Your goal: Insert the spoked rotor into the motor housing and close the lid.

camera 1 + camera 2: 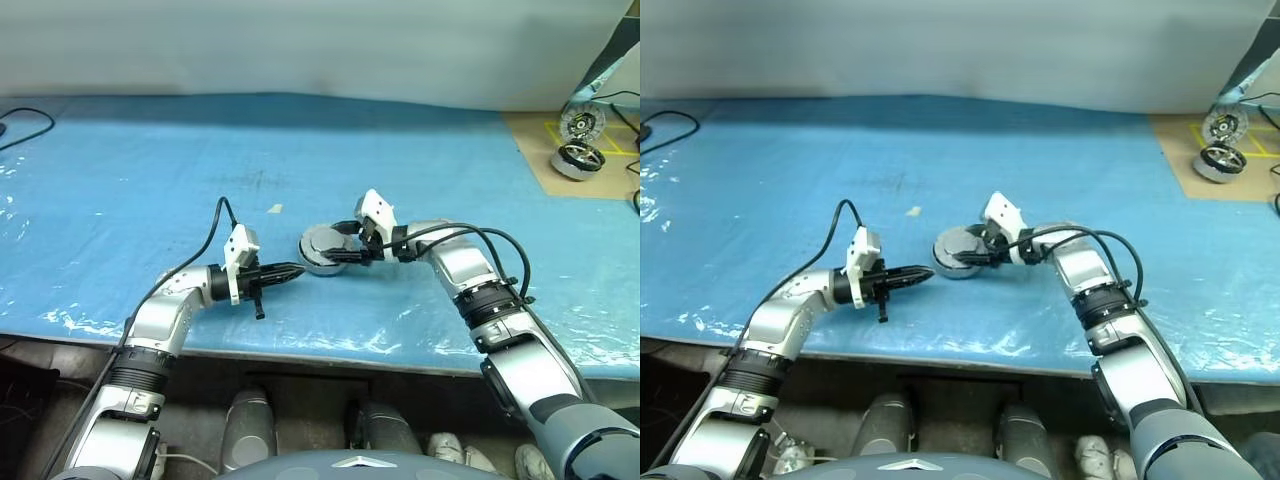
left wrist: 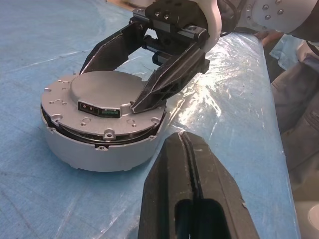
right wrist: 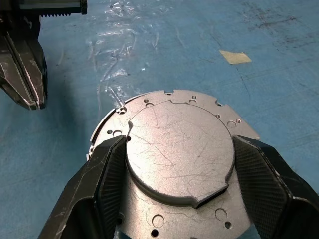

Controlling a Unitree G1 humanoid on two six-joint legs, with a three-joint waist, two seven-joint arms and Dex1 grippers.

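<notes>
Fingers of right gripper straddle lid on motor housing.

Head stereo pair looking down over table, wrist cameras close on lid

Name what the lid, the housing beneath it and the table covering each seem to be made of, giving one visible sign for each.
Lid: bare metal, probably aluminium; dull silver, finely scratched.
Motor housing: likely cast metal; matte pale grey, smooth wall.
Table covering: thin blue plastic sheet, perhaps over cloth; glossy wrinkles catch the light.
</notes>
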